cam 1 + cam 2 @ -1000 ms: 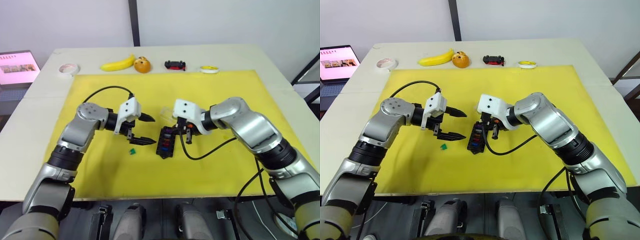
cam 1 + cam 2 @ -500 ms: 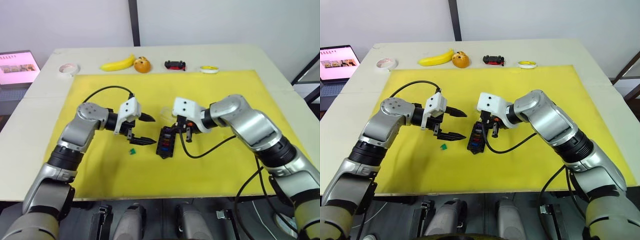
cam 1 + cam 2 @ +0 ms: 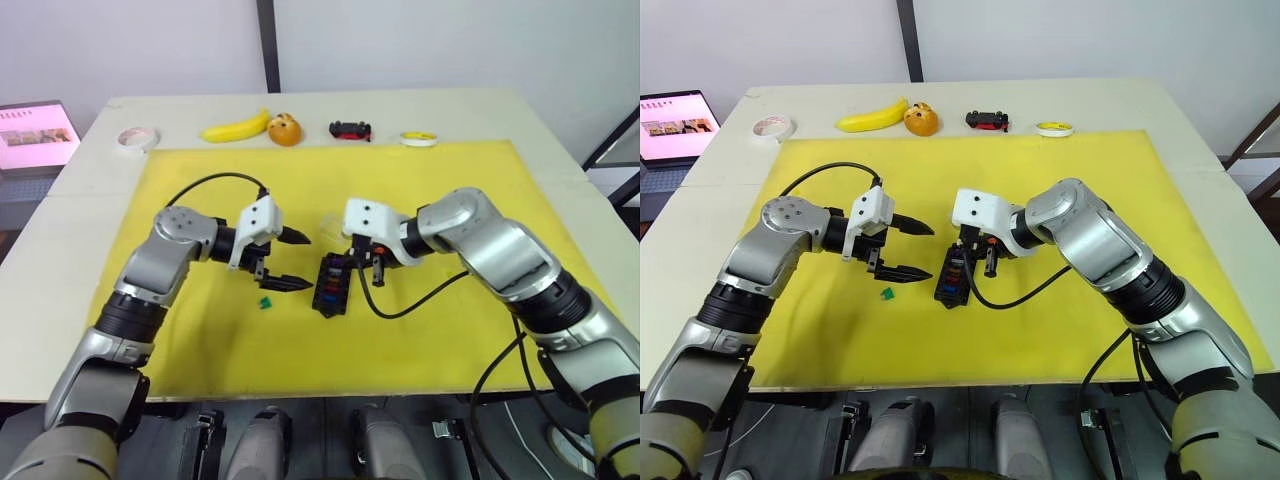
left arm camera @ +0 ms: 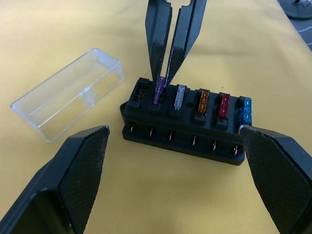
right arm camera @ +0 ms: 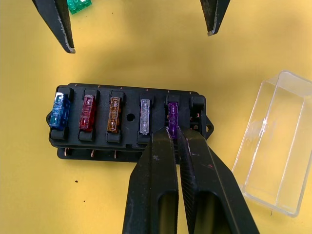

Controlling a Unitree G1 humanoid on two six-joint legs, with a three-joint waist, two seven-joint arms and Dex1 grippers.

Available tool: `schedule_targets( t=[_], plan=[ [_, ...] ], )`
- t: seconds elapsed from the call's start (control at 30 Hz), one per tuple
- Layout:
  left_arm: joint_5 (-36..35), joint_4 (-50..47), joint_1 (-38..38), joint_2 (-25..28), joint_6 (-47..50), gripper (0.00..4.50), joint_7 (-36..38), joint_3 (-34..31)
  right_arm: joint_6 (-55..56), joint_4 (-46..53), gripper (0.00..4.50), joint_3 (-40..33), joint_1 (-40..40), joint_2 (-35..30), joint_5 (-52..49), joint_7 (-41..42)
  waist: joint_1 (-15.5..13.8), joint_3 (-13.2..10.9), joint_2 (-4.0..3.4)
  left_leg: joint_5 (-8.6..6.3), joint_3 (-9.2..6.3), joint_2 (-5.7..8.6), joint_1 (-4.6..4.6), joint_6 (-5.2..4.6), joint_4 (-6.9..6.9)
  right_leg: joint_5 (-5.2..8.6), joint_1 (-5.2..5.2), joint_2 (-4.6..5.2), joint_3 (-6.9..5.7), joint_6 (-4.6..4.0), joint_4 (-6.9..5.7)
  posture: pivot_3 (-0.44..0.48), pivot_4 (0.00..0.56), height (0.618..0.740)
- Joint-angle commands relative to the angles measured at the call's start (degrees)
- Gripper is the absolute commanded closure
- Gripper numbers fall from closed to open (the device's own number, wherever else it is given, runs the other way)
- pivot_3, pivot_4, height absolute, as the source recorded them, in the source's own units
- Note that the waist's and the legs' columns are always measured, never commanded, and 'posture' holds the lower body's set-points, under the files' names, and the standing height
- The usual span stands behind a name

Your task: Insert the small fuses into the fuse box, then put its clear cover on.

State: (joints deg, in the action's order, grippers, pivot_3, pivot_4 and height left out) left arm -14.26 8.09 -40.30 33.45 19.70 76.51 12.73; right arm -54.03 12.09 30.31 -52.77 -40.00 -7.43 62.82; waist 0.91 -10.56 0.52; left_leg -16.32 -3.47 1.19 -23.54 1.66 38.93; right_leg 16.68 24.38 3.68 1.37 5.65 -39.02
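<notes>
Right gripper [image 5: 173,134] pinches the purple fuse [image 5: 172,113] seated in the ribbed black fuse box [image 5: 127,122]; no legible markings. Clear cover [image 5: 274,146] at its 12 o'clock; left gripper [image 3: 908,249] spread, empty

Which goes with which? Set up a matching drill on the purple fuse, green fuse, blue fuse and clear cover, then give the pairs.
1. purple fuse
2. green fuse
3. blue fuse
4. clear cover

A. loose on the yellow mat, away from the fuse box
B. in the end slot farthest from the cover
C. pinched by the right gripper
D. empty, beside the box

Pairs: 1-C, 2-A, 3-B, 4-D.
</notes>
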Motion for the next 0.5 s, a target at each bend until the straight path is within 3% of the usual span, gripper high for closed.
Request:
schedule_targets(
  t=[0.03, 0.5],
  plan=[
    [-0.38, -1.95, 0.02, 0.24, -0.04, 0.00, -0.18, -0.27, 0.19, 0.29, 4.28, -0.48, -1.87, -0.18, -0.15, 1.03, 0.00, 0.00, 0.00, 0.00, 0.00, 0.00, 0.00, 0.00, 0.00, 0.00, 0.00, 0.00, 0.00, 0.00, 0.00, 0.000, 0.150, 0.740],
    [-0.25, -1.45, -0.15, -0.07, -0.42, 0.00, -0.43, -0.15, 0.00, -0.63, 4.28, -1.32, -3.41, -0.34, -0.50, 2.83, -0.01, 0.00, 0.00, 0.00, 0.00, 0.00, 0.00, 0.00, 0.00, 0.00, 0.00, 0.00, 0.00, 0.00, 0.00, 0.000, 0.150, 0.740]
  ],
)
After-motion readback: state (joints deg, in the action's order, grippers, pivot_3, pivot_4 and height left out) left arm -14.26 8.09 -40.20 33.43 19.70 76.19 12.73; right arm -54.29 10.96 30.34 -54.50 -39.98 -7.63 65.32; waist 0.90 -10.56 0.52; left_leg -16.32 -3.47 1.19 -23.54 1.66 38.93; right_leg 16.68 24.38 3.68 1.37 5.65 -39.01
